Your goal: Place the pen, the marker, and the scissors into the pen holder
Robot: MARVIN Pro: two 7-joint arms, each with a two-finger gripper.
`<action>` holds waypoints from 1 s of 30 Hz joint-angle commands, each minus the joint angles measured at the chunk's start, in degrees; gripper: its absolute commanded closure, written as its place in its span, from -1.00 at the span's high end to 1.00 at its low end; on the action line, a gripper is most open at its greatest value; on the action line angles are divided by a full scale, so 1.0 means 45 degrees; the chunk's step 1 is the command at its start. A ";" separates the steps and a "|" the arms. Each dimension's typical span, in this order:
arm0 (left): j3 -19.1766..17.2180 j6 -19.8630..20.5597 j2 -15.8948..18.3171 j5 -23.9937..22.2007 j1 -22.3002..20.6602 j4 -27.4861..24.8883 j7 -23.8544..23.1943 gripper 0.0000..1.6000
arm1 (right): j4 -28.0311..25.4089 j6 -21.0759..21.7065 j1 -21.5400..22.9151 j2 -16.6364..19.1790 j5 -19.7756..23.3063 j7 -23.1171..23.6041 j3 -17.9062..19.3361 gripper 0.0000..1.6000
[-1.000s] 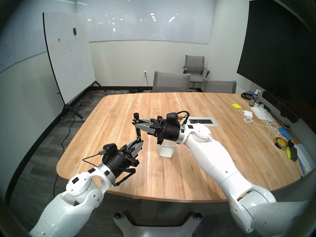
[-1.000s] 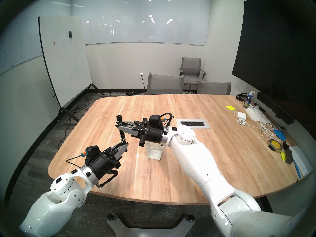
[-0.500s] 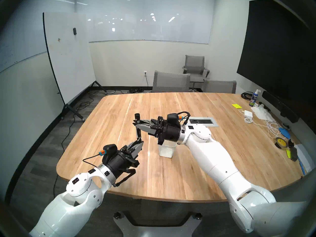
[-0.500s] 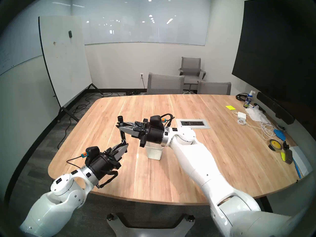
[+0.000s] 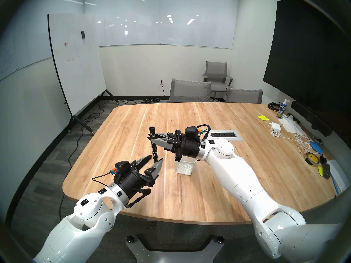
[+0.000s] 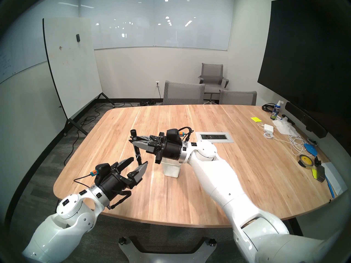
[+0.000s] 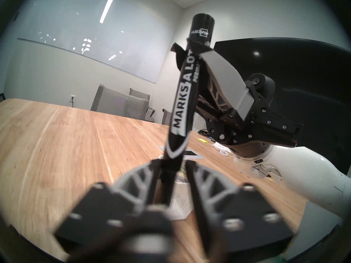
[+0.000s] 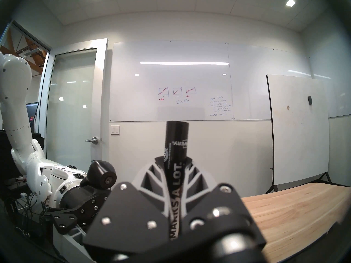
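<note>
The black marker (image 5: 153,148) (image 6: 137,152) (image 7: 182,97) (image 8: 175,143) stands nearly upright above the wooden table. My right gripper (image 5: 150,139) (image 6: 132,140) (image 8: 173,160) is shut on the marker's upper part. My left gripper (image 5: 156,158) (image 6: 139,160) (image 7: 172,163) is open, its fingers apart on either side of the marker's lower end. The white mesh pen holder (image 5: 185,166) (image 6: 171,169) (image 7: 180,205) stands on the table just under my right wrist, which hides its opening. The pen and the scissors are out of view.
A power outlet panel (image 5: 226,134) is set into the table behind my right arm. A charger (image 5: 275,126), white cables, a tape roll (image 5: 311,158) and a spray bottle (image 5: 282,110) lie along the right edge. Grey chairs (image 5: 190,90) stand at the far side.
My left gripper has opened and let go of the marker's lower end, drawing back slightly. The right gripper still holds the marker in the same place.
</note>
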 commanded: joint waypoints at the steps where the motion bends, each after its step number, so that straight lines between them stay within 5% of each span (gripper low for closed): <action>1: 0.0007 -0.0121 -0.0168 0.0004 0.0057 -0.0414 0.0147 1.00 | -0.0090 -0.0097 0.0086 -0.0082 0.0102 0.0056 0.0087 -1.00; 30: 0.0347 0.0171 0.0039 0.0133 0.0313 -0.0504 0.0174 1.00 | -0.0498 -0.0564 -0.0454 0.0285 0.0108 -0.0008 0.0886 -1.00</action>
